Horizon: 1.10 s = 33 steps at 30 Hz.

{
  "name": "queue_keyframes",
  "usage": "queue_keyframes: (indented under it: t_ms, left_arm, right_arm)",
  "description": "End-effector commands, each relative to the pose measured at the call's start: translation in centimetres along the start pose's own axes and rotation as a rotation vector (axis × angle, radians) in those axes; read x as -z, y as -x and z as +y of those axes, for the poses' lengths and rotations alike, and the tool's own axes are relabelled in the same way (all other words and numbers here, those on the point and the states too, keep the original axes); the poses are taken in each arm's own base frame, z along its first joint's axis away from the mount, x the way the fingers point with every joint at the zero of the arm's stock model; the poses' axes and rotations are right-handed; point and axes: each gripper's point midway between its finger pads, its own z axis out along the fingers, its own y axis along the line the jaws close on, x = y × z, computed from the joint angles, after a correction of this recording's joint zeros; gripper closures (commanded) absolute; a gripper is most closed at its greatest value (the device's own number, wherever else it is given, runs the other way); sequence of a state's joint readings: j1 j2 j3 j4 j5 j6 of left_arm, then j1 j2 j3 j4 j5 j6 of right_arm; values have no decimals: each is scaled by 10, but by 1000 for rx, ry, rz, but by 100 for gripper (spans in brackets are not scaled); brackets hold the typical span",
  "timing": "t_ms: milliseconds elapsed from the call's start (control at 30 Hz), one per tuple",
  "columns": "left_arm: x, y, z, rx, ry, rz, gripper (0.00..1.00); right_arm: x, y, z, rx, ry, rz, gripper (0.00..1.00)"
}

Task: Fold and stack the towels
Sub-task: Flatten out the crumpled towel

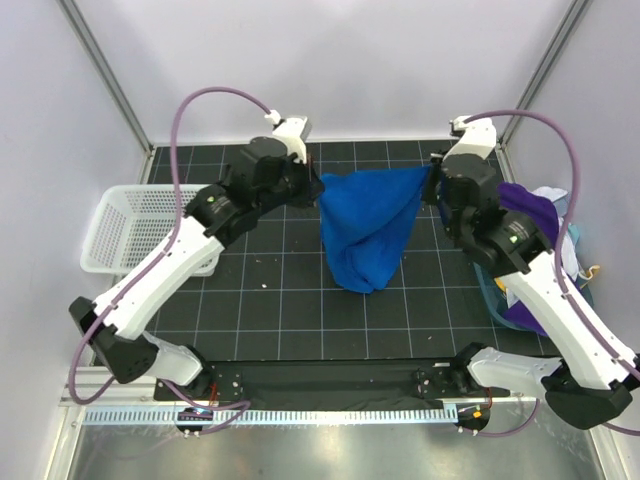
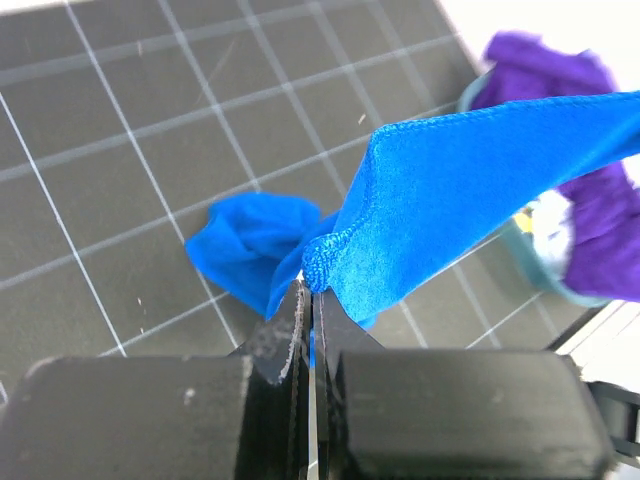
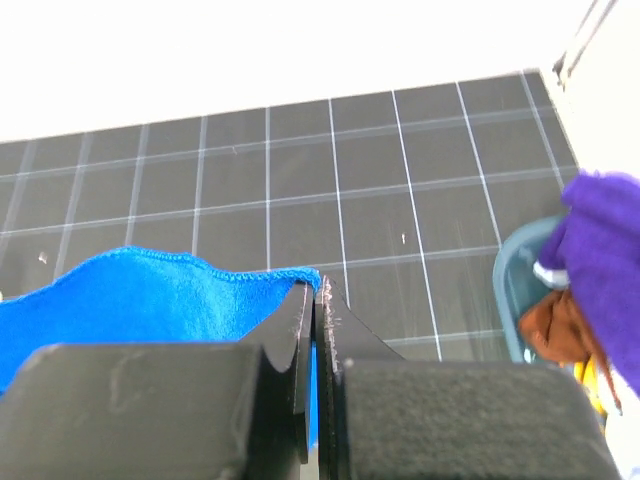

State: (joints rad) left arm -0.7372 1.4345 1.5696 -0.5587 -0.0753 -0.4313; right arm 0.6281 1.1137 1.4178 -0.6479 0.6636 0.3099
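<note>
A royal blue towel (image 1: 368, 220) hangs stretched between both grippers above the black grid mat, its lower end bunched on the mat (image 1: 355, 275). My left gripper (image 1: 318, 183) is shut on its left corner (image 2: 322, 268). My right gripper (image 1: 432, 180) is shut on the right corner (image 3: 310, 280). In the left wrist view the towel (image 2: 470, 190) runs taut to the right. A deep purple towel (image 1: 530, 215) lies heaped in a bin at the right, also seen in the left wrist view (image 2: 590, 190) and the right wrist view (image 3: 600, 250). A bit of white cloth (image 1: 573, 250) shows beside it.
A white perforated basket (image 1: 125, 230) stands at the mat's left edge. A teal bin (image 1: 495, 295) at the right holds the purple towel and other cloths, one brown (image 3: 555, 325). Frame posts rise at both back corners.
</note>
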Motion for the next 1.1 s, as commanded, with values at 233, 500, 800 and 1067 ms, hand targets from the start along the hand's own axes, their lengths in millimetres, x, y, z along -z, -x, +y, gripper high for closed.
queue_keyframes:
  t_ms: [233, 500, 800, 1067]
  left_arm:
    - [113, 92, -54, -73, -220, -245, 100]
    - [158, 132, -83, -106, -349, -346, 100]
    - [192, 157, -99, -137, -425, -421, 100]
    - [231, 173, -116, -146, -522, -476, 100]
  right_arm:
    - [53, 100, -4, -30, 119, -206, 99]
    - [89, 147, -5, -65, 209, -305, 99]
    - [128, 192, 1, -84, 340, -418, 99]
    - [163, 221, -5, -96, 412, -517, 99]
